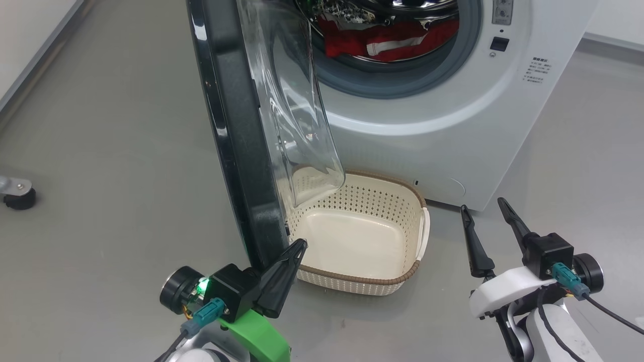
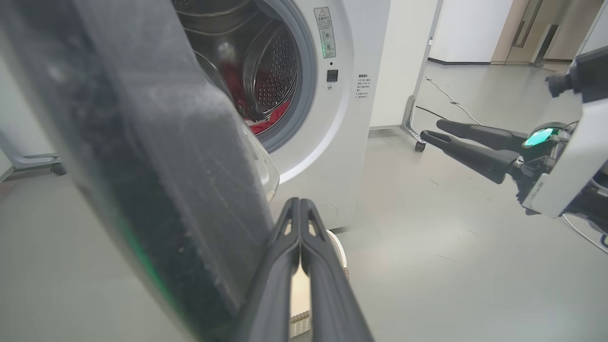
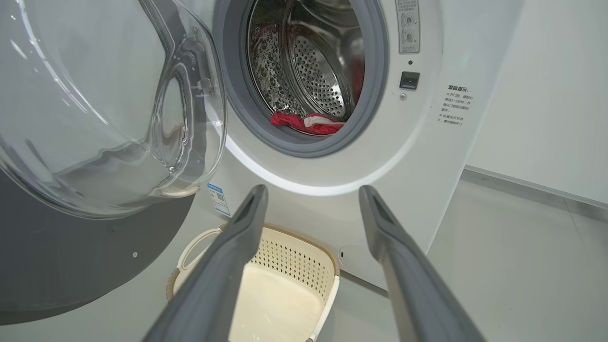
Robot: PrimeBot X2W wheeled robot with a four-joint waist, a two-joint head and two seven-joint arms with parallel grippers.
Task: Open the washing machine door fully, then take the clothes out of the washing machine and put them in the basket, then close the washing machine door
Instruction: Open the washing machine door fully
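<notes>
The washing machine [image 1: 443, 120] stands ahead with its door [image 1: 236, 130] swung out, edge-on to me; its black ring and glass bowl [image 3: 95, 109] hang over the basket's left part. Red clothes [image 1: 387, 40] with a white band lie in the steel drum [image 3: 308, 71]. The cream basket [image 1: 397, 281] sits on the floor below the opening, with nothing in it. My left gripper [image 1: 300, 245] is shut, its tips against the door's lower edge on the inner side. My right gripper [image 1: 482, 205] is open, low at the right of the basket, holding nothing.
A grey floor [image 1: 115, 125] spreads all around. A black caster on a metal leg [image 1: 17, 193] stands at the far left. Another caster and frame leg [image 2: 415, 137] with a cable are beside the washer's right side.
</notes>
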